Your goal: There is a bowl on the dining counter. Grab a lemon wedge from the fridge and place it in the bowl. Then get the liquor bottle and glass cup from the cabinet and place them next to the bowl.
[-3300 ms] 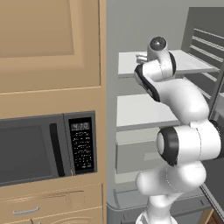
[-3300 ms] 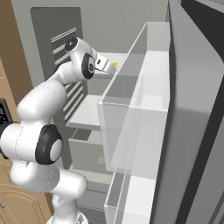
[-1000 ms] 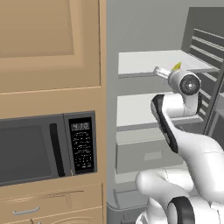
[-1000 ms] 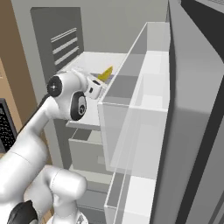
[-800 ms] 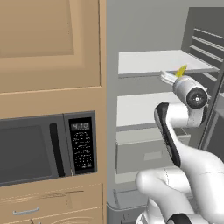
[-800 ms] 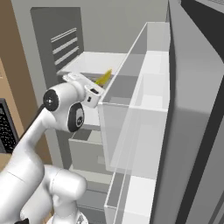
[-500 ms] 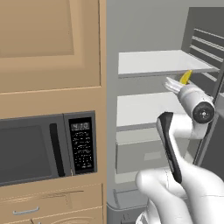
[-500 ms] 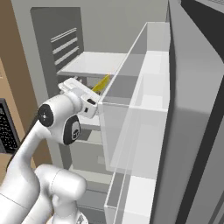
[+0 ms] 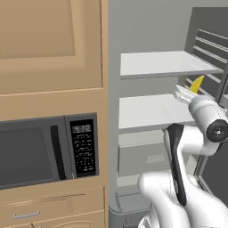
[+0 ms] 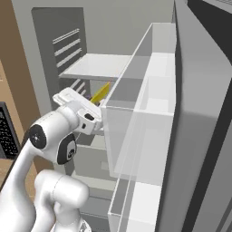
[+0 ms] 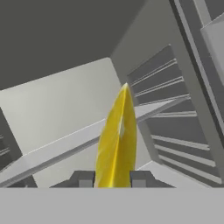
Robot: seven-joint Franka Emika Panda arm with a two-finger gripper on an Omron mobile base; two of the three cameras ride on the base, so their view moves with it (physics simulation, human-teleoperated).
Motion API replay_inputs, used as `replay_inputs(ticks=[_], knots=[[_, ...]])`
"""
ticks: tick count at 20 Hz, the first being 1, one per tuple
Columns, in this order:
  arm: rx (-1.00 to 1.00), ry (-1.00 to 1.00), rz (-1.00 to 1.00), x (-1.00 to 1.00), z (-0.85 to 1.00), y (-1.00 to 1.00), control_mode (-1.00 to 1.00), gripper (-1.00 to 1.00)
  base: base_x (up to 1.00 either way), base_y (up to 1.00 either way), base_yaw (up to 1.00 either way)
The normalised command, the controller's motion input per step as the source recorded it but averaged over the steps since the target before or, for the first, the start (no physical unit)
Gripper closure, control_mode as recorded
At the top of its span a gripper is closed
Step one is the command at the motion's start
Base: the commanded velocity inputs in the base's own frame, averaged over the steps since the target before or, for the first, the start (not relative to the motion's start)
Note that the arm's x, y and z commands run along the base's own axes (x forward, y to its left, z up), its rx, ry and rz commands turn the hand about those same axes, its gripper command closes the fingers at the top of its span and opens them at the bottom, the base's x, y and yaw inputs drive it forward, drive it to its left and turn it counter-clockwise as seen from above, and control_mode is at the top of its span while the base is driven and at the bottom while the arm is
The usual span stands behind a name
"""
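Rises white from the lower right of the left base view, bends at a dark-seamed elbow, and reaches up and away with the round dark-capped wrist joint leading. Ends in the gripper [image 9: 189, 92] [image 10: 93, 100] [image 11: 112, 178], tilted upward. Fingers [image 11: 85, 178] pressed close on either side of the lemon wedge [image 9: 196, 84] [image 10: 100, 93] [image 11: 117, 138], its yellow tip pointing out beyond the tips.
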Motion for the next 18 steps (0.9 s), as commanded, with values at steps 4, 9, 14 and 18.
replay_inputs(ticks=[4,9,14,18], knots=[[-0.01,-0.08,0.00,-0.57,0.19,0.09,-1.00,1.00,0.00,0.00,0.00],[-0.02,-0.01,0.00,-0.44,0.27,0.21,-1.00,1.00,0.00,0.00,0.00],[-0.01,0.06,0.00,-0.10,0.02,0.28,-1.00,1.00,0.00,0.00,0.00],[0.00,-0.01,0.01,-0.17,-0.03,0.15,-1.00,1.00,0.00,0.00,0.00]])
